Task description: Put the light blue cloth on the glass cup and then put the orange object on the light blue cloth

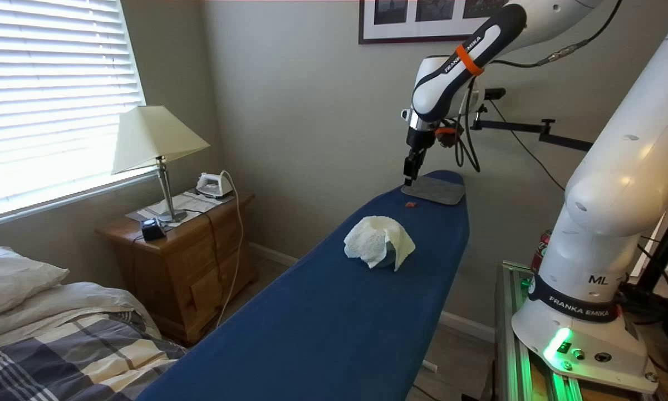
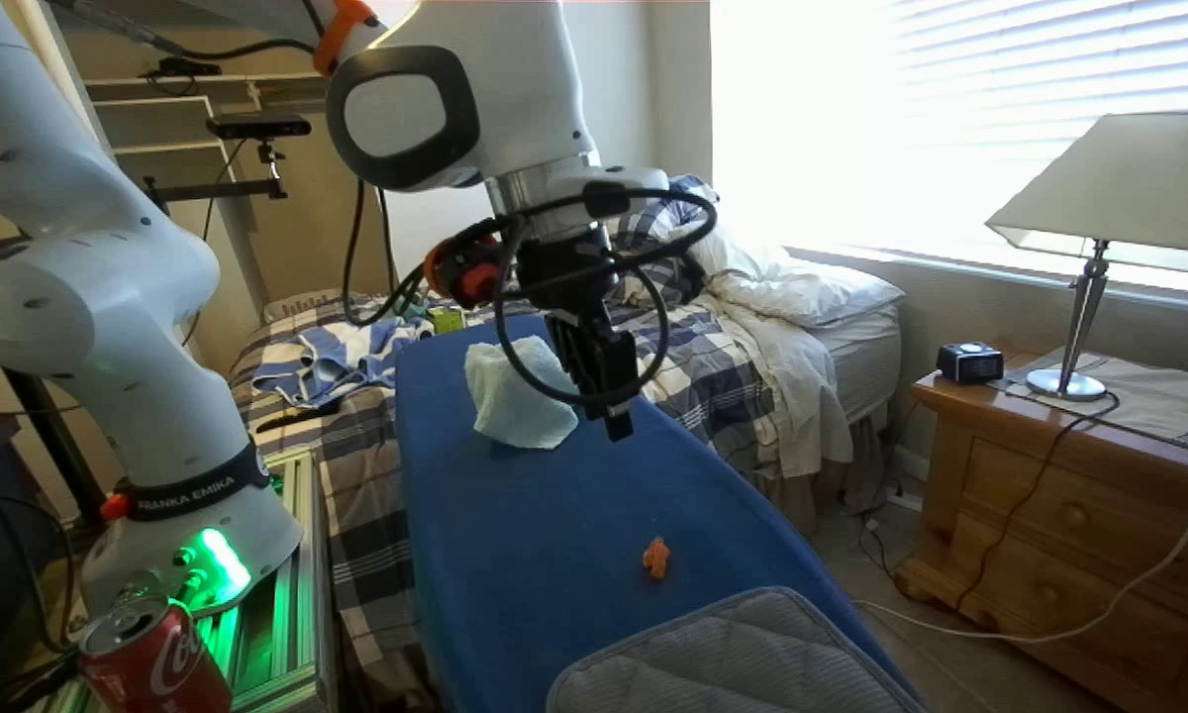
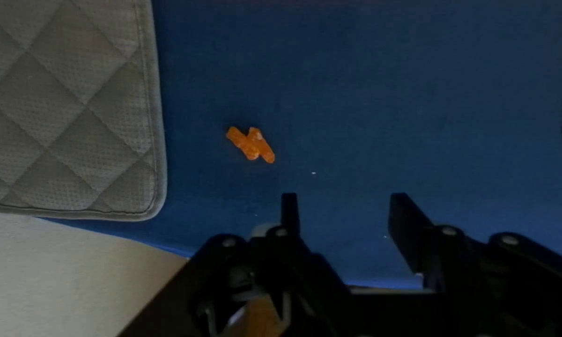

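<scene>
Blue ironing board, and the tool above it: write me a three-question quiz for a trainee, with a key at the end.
1. True or false: the tool hangs open, apart from the orange object.
2. Relative to the gray pad and the light blue cloth, where is the orange object? A) on the gray pad; B) under the light blue cloth; C) between them, on the blue ironing board.
3. Name a task step not yet done.

Key: 1. True. 2. C. 3. Putting the orange object on the light blue cloth.
</scene>
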You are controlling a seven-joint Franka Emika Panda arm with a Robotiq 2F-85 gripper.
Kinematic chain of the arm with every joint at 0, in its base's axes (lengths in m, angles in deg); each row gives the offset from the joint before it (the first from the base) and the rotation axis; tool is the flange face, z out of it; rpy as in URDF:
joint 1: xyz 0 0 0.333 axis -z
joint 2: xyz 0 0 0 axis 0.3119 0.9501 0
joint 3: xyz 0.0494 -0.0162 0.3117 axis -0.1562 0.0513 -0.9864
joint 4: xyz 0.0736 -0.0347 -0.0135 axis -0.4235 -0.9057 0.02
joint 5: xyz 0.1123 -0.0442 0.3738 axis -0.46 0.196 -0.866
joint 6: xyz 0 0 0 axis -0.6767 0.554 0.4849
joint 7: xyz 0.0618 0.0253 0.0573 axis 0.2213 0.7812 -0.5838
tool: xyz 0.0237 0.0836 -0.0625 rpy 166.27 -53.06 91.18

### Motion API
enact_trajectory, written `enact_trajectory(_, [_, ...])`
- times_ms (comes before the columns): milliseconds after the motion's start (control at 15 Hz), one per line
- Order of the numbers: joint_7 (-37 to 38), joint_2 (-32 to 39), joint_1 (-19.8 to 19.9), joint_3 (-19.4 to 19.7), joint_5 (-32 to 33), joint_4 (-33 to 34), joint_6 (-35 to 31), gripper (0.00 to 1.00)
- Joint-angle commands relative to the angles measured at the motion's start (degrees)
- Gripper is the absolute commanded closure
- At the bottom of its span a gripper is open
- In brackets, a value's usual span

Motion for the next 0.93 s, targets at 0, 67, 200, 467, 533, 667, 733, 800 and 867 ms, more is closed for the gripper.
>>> enact_trajectory(0, [-10.3,6.4,-0.5,2.6,-1.4,3.6,0.3,0.17])
enact_trajectory(67, [-12.3,7.6,-0.1,2.7,-1.5,4.1,0.7,0.08])
enact_trajectory(200, [-15.4,10.1,0.6,2.8,-1.4,4.6,-0.3,0.00])
enact_trajectory(467, [-19.1,13.9,1.8,2.3,-2.4,5.7,-3.2,0.00])
enact_trajectory(533, [-20.0,14.8,2.1,2.1,-2.9,6.0,-4.1,0.00])
enact_trajectory(667, [-22.3,16.4,2.6,1.7,-4.7,6.3,-5.9,0.00])
enact_trajectory(733, [-23.6,17.3,3.0,1.3,-6.3,6.4,-7.1,0.00])
enact_trajectory(800, [-24.5,18.0,3.3,0.9,-7.8,6.5,-7.9,0.00])
enact_trajectory(867, [-26.0,18.7,3.7,0.3,-9.8,6.5,-8.8,0.00])
